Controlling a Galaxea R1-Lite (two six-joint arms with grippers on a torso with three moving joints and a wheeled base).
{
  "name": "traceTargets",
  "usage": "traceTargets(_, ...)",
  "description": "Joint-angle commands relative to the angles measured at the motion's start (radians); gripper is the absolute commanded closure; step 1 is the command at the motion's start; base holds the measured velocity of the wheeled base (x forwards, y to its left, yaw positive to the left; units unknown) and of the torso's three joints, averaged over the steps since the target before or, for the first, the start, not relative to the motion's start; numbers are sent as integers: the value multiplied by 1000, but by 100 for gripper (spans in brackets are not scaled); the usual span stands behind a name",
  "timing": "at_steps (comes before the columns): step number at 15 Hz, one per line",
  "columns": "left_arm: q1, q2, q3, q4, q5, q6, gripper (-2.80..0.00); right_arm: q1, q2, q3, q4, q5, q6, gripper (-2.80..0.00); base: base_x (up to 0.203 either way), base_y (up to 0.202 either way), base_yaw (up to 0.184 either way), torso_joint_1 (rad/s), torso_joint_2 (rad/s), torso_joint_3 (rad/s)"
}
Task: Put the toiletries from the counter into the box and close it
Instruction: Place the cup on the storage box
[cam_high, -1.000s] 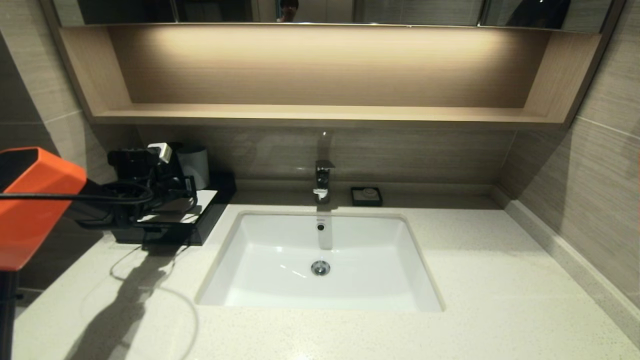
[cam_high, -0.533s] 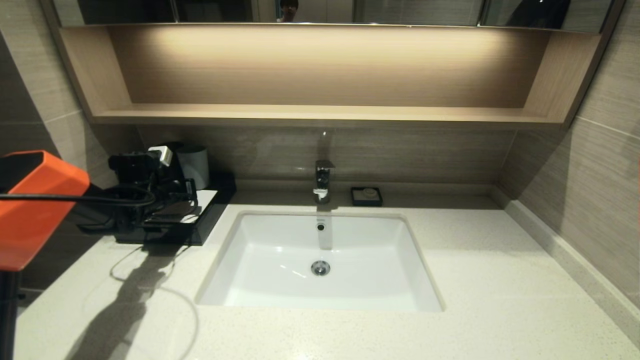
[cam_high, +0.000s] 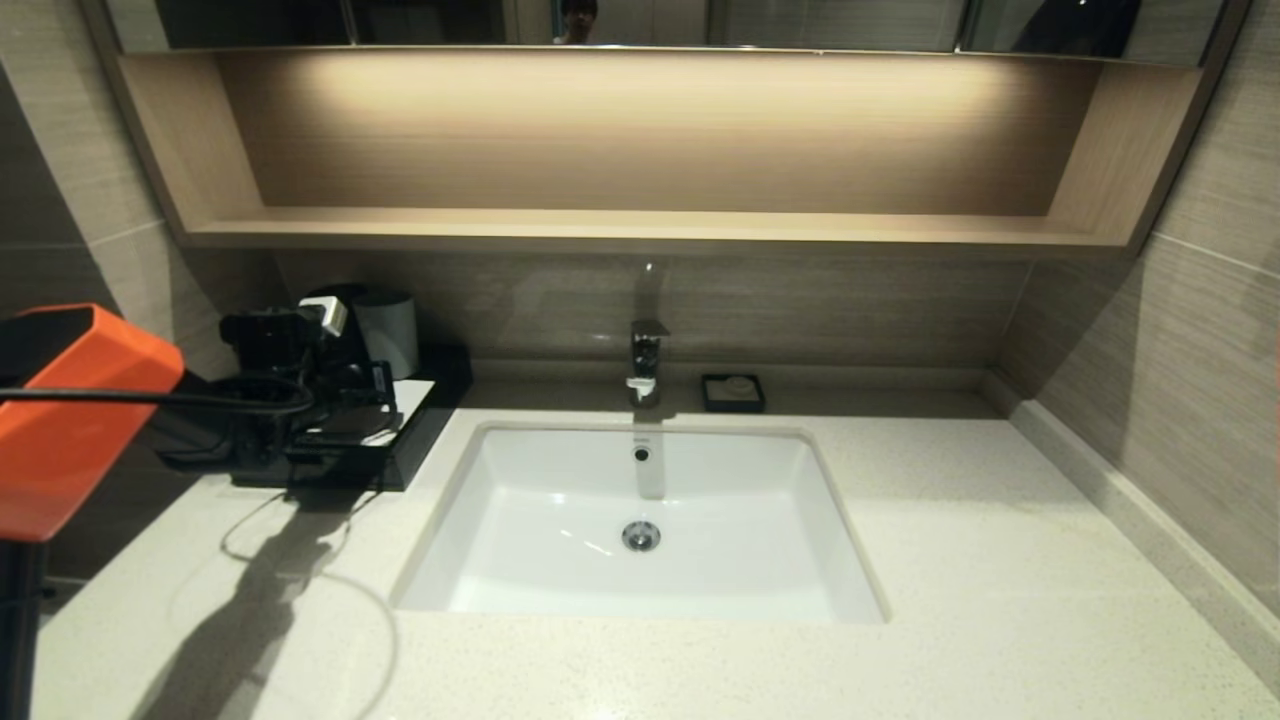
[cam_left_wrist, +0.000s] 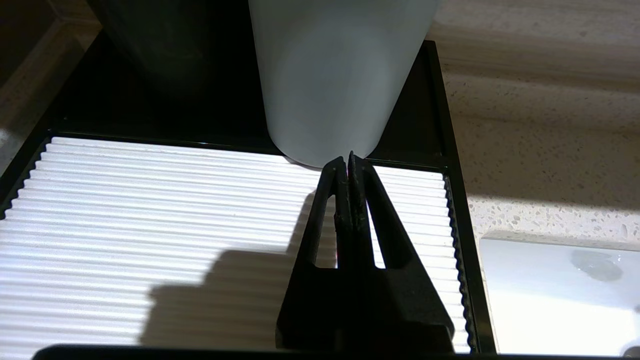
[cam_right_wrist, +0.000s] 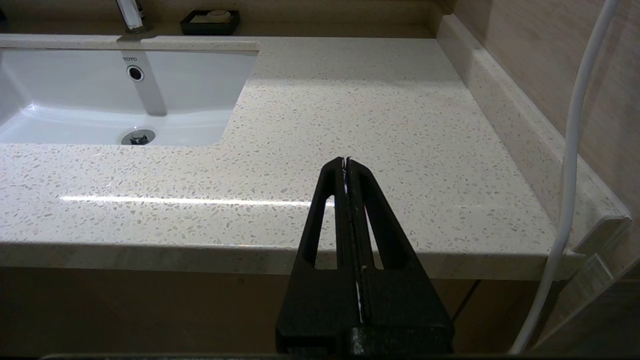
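Left claw (cam_left_wrist: 348, 162) pressed together, empty, over the box's (cam_high: 415, 440) white ribbed top panel, tips just beside the grey cup (cam_left_wrist: 330, 75) at the far left of the table (cam_high: 950, 560). Over the last second the arm has drifted slightly lower. No toiletries visible on the table except the soap by the tap; drawer looks pushed in, so the task seems about finished. Right claw (cam_right_wrist: 346, 165) pressed together, parked off the near right edge.

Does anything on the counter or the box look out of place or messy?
Nothing stands out. Apart from the soap dish by the tap, the counter is bare and dry, the box sits square, and the left gripper is shut over its white panel.
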Motion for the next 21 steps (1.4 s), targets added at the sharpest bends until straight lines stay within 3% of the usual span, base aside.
traceTargets(1, 0, 15, -8, -8, 1, 0, 0, 0, 1, 2, 0, 0, 0, 0, 0, 0, 0, 0, 0, 0)
traceTargets(21, -6, 59, -29, -54, 4, 36, 0, 0, 1, 2, -1, 0, 0, 0, 0, 0, 0, 0, 0, 0)
